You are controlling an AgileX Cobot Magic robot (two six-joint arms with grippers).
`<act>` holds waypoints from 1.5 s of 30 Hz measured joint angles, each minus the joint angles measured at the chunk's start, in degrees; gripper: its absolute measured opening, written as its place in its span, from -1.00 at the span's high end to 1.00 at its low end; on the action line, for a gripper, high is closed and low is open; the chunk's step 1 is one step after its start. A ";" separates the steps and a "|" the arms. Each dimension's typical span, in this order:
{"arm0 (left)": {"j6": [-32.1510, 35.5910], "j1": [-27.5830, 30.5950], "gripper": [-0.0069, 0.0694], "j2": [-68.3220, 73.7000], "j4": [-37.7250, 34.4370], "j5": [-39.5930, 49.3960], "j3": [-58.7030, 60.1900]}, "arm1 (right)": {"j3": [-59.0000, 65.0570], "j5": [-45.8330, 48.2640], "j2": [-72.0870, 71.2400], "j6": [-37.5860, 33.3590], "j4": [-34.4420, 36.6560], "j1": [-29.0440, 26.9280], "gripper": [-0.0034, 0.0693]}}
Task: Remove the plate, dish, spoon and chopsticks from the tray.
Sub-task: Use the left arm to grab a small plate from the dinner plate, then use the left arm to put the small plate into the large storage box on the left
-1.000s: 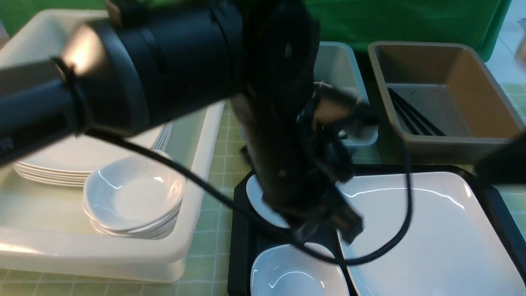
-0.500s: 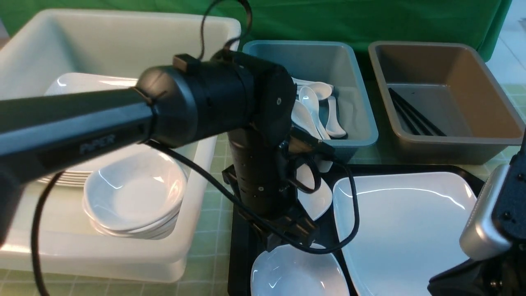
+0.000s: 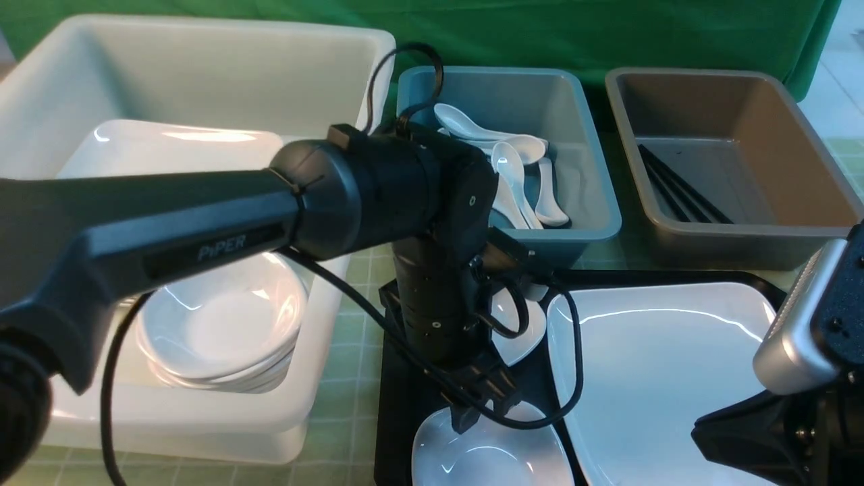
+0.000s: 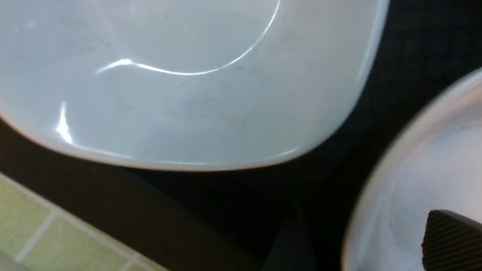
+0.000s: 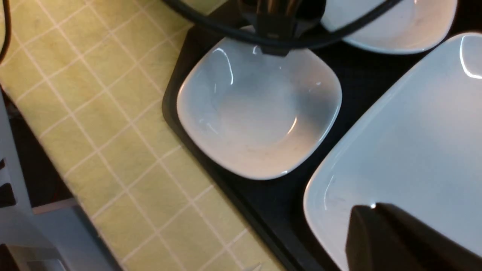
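- Front: the left gripper (image 3: pixel 482 408) hangs over the dish (image 3: pixel 499 459) at lower centre of the tray (image 3: pixel 398 405), opening unclear. The plate (image 3: pixel 675 378) lies lower right.
- Left wrist: 1 ribbed finger (image 4: pixel 452 244) shows lower right, over a dish.
- Right wrist: the closed right gripper (image 5: pixel 395 237) sits lower right, above the plate.

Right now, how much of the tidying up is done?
Done: spoons lie in the teal tub, chopsticks in the brown tub. In hand: the left pincer hangs over the near small dish. Left: that dish, the far small dish, the plate on the tray.
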 joint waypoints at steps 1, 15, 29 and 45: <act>0.02 0.00 -0.31 0.43 0.00 0.05 0.00 | 0.00 0.00 0.00 0.00 0.00 0.00 0.92; 1.20 0.00 0.14 4.96 -3.25 2.70 -0.14 | 0.00 -0.25 0.00 0.00 -0.05 0.00 0.92; 0.10 0.17 0.69 3.24 -7.19 8.57 -2.85 | 0.00 -0.63 0.00 0.00 -0.25 0.00 0.93; -3.11 4.00 0.80 -11.93 -11.38 8.20 -9.17 | -13.32 2.76 0.60 2.08 -5.39 0.00 0.92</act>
